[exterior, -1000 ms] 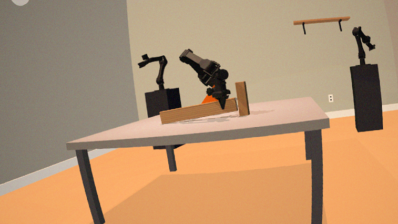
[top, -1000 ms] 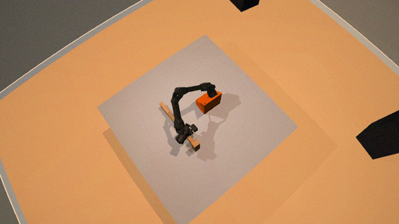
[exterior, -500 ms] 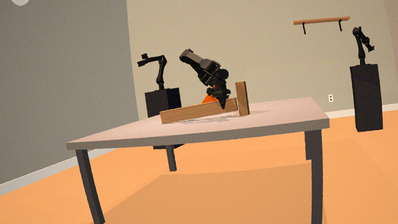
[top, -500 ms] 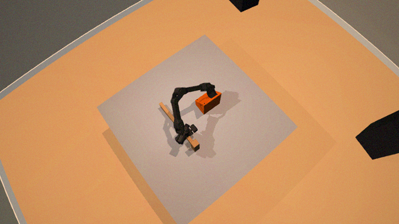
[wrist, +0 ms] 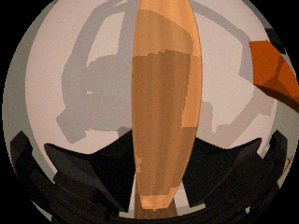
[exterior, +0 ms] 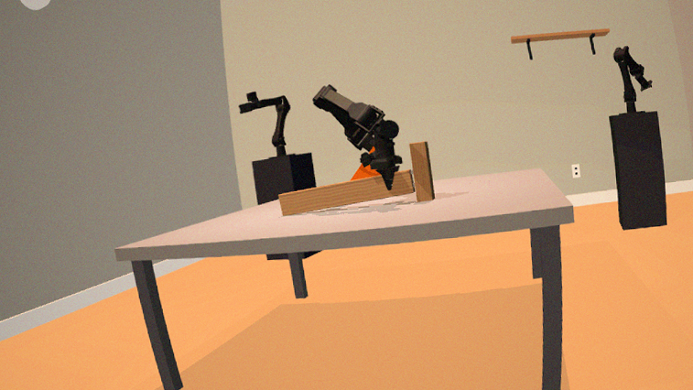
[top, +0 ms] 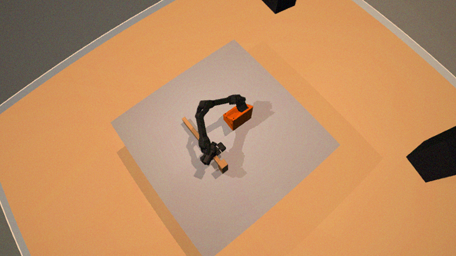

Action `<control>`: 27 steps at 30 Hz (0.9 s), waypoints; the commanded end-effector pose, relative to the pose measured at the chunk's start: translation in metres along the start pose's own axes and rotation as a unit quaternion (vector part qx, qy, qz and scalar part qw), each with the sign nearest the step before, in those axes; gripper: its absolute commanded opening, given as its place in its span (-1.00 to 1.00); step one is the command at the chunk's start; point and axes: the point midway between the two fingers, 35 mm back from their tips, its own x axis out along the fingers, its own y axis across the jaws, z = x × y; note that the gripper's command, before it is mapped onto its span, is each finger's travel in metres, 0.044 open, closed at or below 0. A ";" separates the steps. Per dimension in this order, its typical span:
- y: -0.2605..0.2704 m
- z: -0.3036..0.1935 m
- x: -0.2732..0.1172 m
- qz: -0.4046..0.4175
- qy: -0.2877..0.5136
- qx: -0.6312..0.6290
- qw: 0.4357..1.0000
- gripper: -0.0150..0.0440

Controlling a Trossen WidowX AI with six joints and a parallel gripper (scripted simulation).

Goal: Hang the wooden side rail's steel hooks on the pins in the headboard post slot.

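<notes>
rail (top: 191, 127) (exterior: 338, 192) (wrist: 163, 93) slopes up from the desk (top: 169, 120) (exterior: 220, 224) (wrist: 47, 93), pinched in the fingers (top: 213, 155) (exterior: 388, 186) with its raised end just beside the post (top: 222, 165) (exterior: 421, 171), so hooking seems in hand, and the next move likely wants hooks lined up over pins, then lowered, before letting go.

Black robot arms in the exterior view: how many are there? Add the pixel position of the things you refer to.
3. One at the table gripping the wooden rail (top: 189, 126) (exterior: 333, 192) (wrist: 163, 93); one on the left black pedestal (exterior: 298, 170); one on the right black pedestal (exterior: 639, 173).
</notes>
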 end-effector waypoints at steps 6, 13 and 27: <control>0.000 -0.005 -0.005 0.005 0.003 -0.002 1.000 -0.49; 0.000 -0.005 -0.005 0.005 0.003 -0.002 1.000 -0.49; 0.001 -0.007 -0.005 0.005 0.003 -0.002 1.000 -0.49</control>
